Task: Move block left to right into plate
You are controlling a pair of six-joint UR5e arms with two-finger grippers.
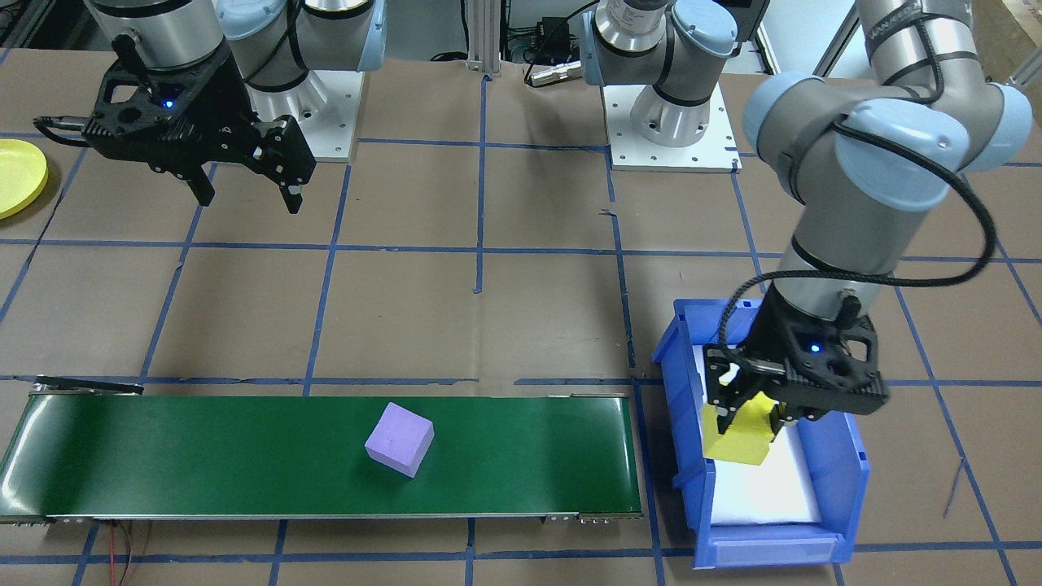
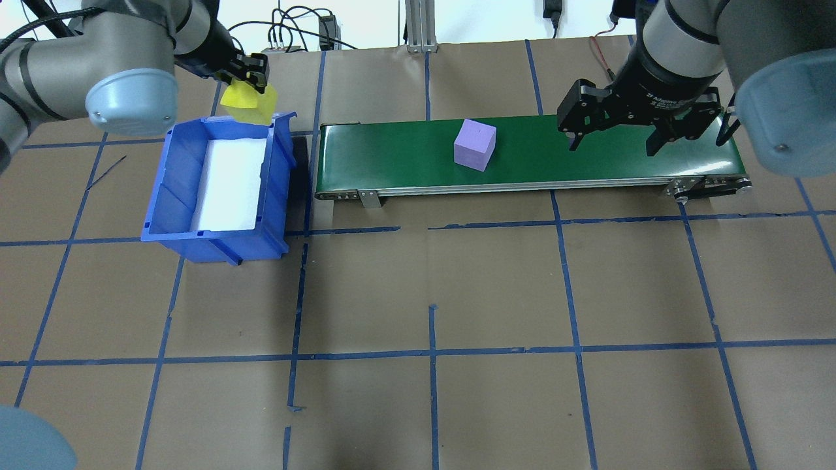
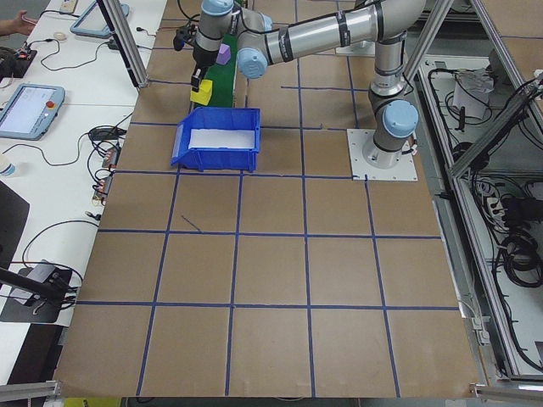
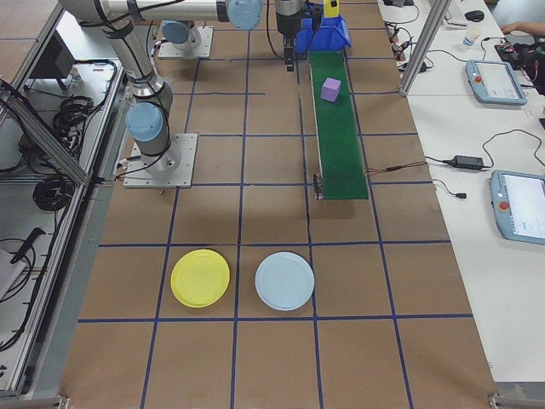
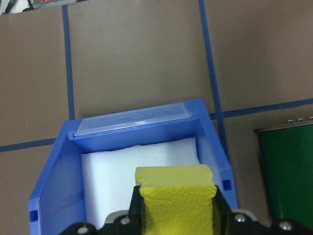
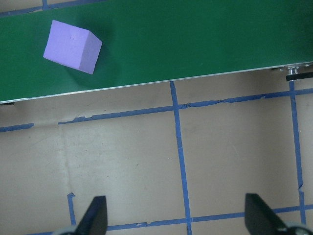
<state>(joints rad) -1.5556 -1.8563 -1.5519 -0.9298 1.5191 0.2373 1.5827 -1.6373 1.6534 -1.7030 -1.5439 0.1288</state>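
Observation:
A purple block [image 1: 399,439] [image 2: 475,143] [image 6: 72,46] lies near the middle of the green conveyor belt [image 1: 203,456]. Above the blue bin's [image 1: 847,464] [image 5: 215,142] white foam liner, my left gripper [image 1: 749,419] [image 2: 251,81] is shut on a yellow block [image 1: 741,439] [image 5: 176,196] that hangs clear of the liner. My right gripper [image 1: 248,202] [image 2: 614,147] [image 6: 177,215] hovers open and empty over the table beside the belt's right end. The yellow plate [image 1: 16,175] [image 4: 200,279] lies flat on the table well beyond that end.
A light blue plate [image 4: 284,280] sits beside the yellow one. The bin stands just off the belt's left end. Blue tape lines cross the brown table. Both arm bases [image 1: 676,122] stand at the robot's side of the table.

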